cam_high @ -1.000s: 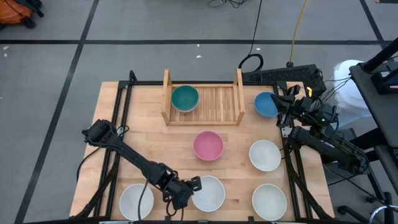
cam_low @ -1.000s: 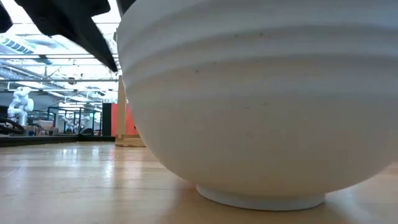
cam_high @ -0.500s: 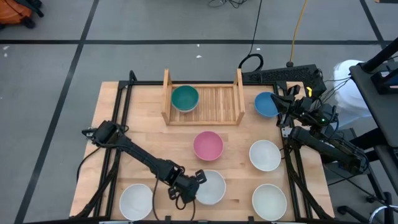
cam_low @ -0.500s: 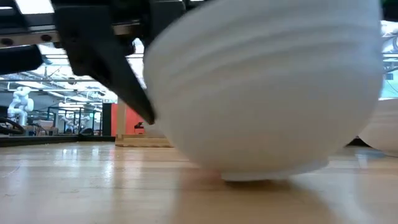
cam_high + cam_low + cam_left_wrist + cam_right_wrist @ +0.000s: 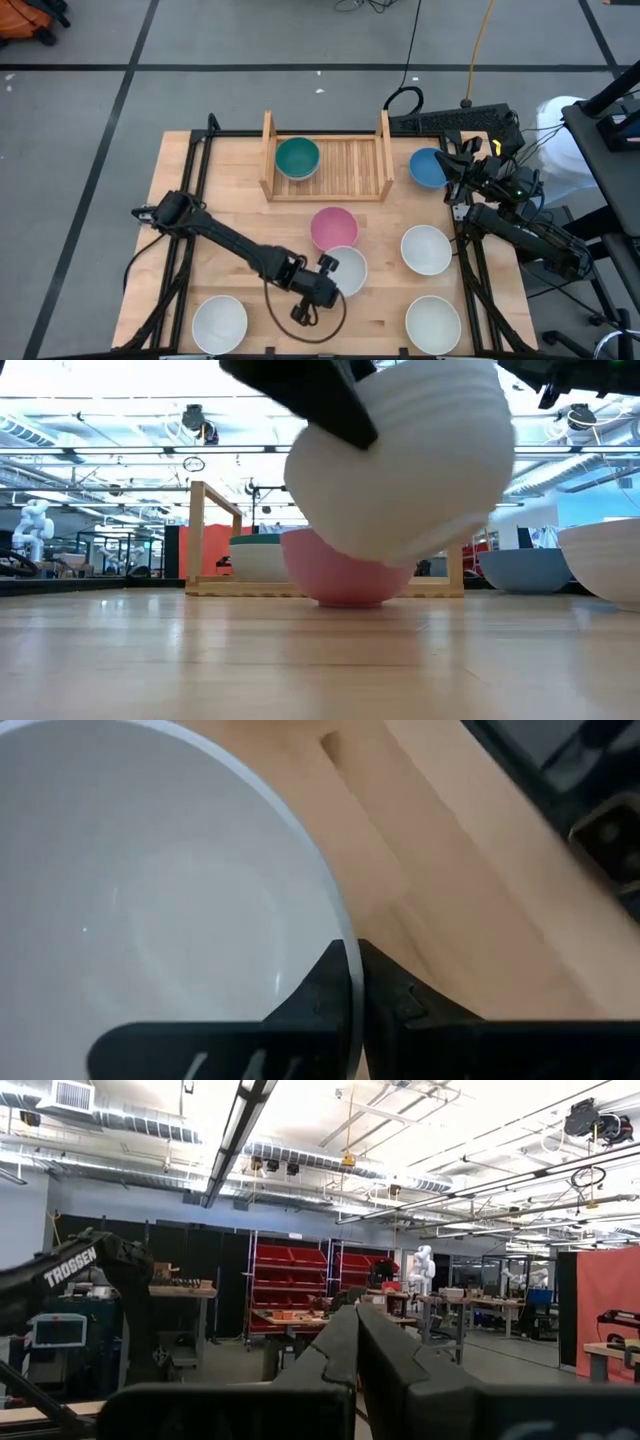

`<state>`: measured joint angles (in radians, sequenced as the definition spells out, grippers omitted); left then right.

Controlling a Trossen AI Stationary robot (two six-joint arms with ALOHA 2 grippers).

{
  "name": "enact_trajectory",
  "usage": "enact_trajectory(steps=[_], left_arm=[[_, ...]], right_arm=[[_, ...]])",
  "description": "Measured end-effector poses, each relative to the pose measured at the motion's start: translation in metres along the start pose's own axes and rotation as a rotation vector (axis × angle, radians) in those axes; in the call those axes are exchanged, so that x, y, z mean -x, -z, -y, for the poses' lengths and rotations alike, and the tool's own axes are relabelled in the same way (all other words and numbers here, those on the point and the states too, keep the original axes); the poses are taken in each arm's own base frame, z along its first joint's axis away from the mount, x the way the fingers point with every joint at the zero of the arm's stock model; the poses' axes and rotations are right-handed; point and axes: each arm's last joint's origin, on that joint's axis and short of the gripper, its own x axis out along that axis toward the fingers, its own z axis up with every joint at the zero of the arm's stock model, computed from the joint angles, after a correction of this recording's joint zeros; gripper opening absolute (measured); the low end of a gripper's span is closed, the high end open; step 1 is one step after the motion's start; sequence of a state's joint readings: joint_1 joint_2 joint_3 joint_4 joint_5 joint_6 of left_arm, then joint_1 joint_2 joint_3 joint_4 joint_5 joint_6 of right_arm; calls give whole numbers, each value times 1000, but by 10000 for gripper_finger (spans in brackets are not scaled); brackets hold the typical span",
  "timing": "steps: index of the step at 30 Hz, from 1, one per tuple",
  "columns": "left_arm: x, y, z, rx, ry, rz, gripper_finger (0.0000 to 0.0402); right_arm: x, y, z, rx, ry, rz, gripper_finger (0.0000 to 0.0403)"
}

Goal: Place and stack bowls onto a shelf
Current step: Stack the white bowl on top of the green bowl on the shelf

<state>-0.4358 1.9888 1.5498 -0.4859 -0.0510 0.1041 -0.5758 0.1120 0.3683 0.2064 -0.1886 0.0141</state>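
Observation:
My left gripper [image 5: 333, 270] is shut on a white bowl [image 5: 347, 270], which hangs in the air just near of the pink bowl [image 5: 333, 229]; the low view shows that white bowl [image 5: 400, 460] above the table, in front of the pink bowl [image 5: 340, 578]. The shelf [image 5: 327, 178] stands at the far middle, and a teal bowl [image 5: 297, 157] rests on the left end of its slats. My right gripper [image 5: 452, 167] waits shut beside the blue bowl [image 5: 427, 167] at the far right. My left gripper pinches the white bowl's rim [image 5: 349, 952] on the bowl's left side, one finger [image 5: 322, 992] inside the bowl and the other finger [image 5: 395, 998] outside. It comes in from the table's left side. The bowl is lifted clear of the table and tilted.
Three more white bowls stand on the table: one at the right [image 5: 426, 249], one at the near right [image 5: 433, 325], one at the near left [image 5: 219, 323]. The shelf's right half is bare slats. A cable loops under the left arm [image 5: 318, 318].
My left gripper has carried the white bowl from the near edge toward the far edge and a little right, up to the pink bowl. The bowl stood on the table a second ago, tipped as it rose, and now hangs clear and tilted.

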Motion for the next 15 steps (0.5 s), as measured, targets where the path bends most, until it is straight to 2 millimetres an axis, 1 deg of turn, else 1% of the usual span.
enact_trajectory(steps=[4, 7, 11, 13, 15], left_arm=[[16, -13, -2, 110, 2, -34, 7], [35, -27, -3, 206, 0, -49, 6], [70, -55, -9, 343, -30, 11, 6], [91, -66, -14, 413, -108, 37, 6], [112, -73, -23, 489, -201, 51, 6]], right_arm=[[0, 0, 0, 0, 0, 0, 0], [0, 0, 0, -9, 0, 0, 0], [0, 0, 0, -34, 0, 1, 0], [0, 0, 0, -49, 0, 1, 0], [0, 0, 0, -52, 0, 1, 0]])
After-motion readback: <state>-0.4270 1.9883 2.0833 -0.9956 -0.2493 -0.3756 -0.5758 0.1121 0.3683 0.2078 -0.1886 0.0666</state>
